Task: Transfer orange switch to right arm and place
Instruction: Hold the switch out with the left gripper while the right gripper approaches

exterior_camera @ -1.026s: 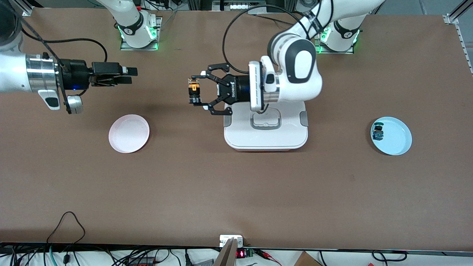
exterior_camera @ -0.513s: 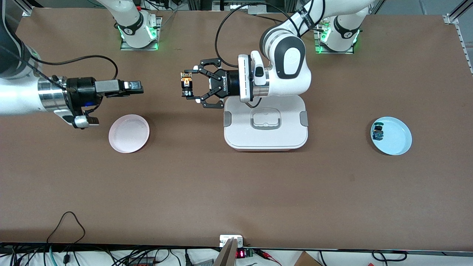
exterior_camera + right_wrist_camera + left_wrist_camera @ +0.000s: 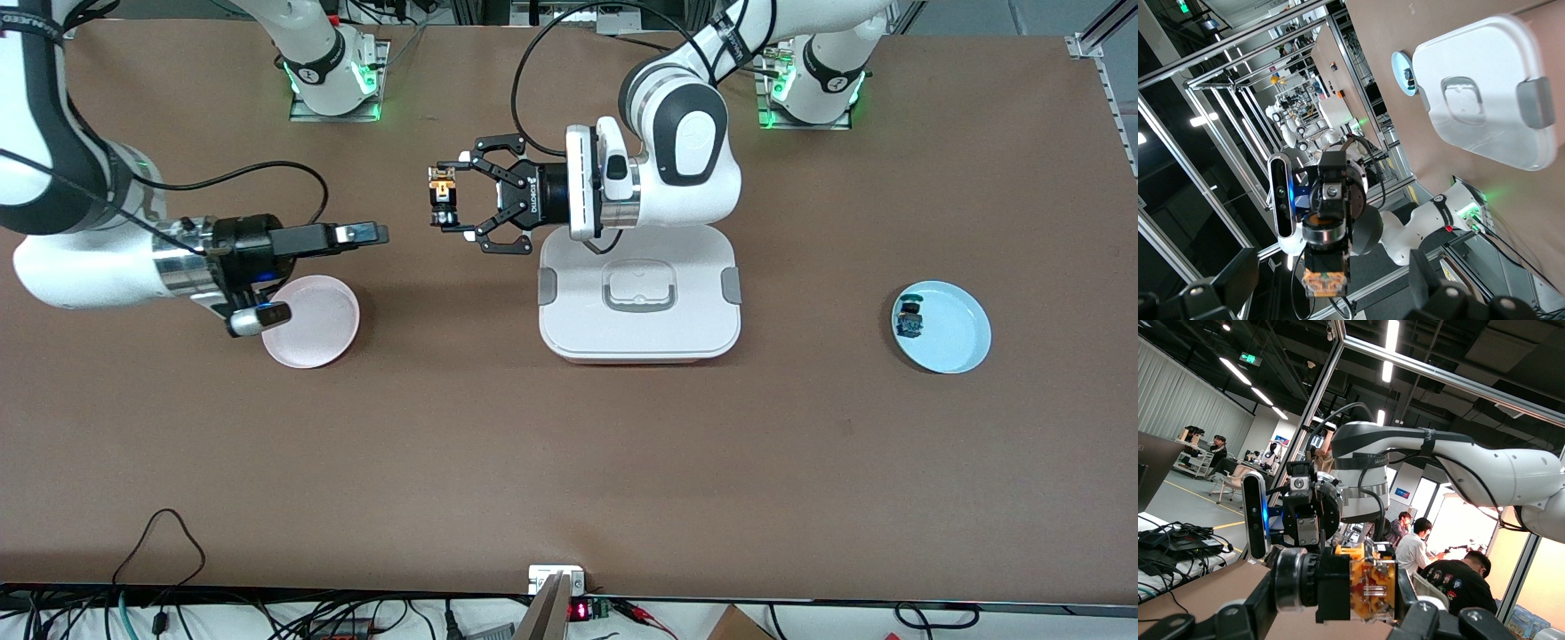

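The orange switch point(image 3: 442, 203) is clamped sideways in my left gripper point(image 3: 448, 201), a wide black linkage claw held in the air beside the white container. The left wrist view shows the switch point(image 3: 1368, 589) filling the jaws, black body and orange housing. My right gripper point(image 3: 369, 235), with slim black fingers, points at the switch from the right arm's end, a short gap away, over the table by the pink plate point(image 3: 324, 342). In the right wrist view its fingers point(image 3: 1238, 273) stand wide apart and empty, with the switch point(image 3: 1327, 270) seen between them farther off.
A white lidded container point(image 3: 640, 329) sits mid-table under the left arm's wrist. A light blue plate point(image 3: 960, 342) toward the left arm's end holds a small switch with a green-blue top point(image 3: 909, 320). Cables lie along the table edge nearest the front camera.
The right arm has swung toward the switch, its wrist now over the pink plate's edge. The left gripper has moved a little toward the right arm's end, still holding the switch.
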### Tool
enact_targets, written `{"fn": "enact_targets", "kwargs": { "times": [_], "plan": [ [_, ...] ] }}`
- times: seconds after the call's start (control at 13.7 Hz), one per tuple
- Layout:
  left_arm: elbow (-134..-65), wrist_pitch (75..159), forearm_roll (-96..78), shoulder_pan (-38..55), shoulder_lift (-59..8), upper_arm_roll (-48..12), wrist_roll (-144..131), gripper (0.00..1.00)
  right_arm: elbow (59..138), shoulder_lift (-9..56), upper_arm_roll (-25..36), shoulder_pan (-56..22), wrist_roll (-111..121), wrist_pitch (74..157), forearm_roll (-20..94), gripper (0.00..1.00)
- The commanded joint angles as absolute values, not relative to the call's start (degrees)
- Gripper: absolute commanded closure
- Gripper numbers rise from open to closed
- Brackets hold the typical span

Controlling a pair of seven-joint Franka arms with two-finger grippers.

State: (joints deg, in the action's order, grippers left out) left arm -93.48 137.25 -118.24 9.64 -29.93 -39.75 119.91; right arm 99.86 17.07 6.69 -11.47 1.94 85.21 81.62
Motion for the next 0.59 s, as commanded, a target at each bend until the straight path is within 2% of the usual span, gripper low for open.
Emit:
{"fn": "enact_targets", "kwargs": {
  "times": [0.0, 0.51],
  "plan": [
    [-93.43, 137.37, -120.41, 10.02, -30.67, -39.64, 122.52, 0.77, 99.49, 16.96, 6.77, -13.79, 1.49, 86.31, 82.97, 0.0],
    [-93.78, 137.29, -120.5, 10.11, -32.17, -39.73, 125.51, 0.77, 99.58, 16.7, 6.59, -17.84, -3.43, 88.59, 82.88, 0.0]
  ]
}}
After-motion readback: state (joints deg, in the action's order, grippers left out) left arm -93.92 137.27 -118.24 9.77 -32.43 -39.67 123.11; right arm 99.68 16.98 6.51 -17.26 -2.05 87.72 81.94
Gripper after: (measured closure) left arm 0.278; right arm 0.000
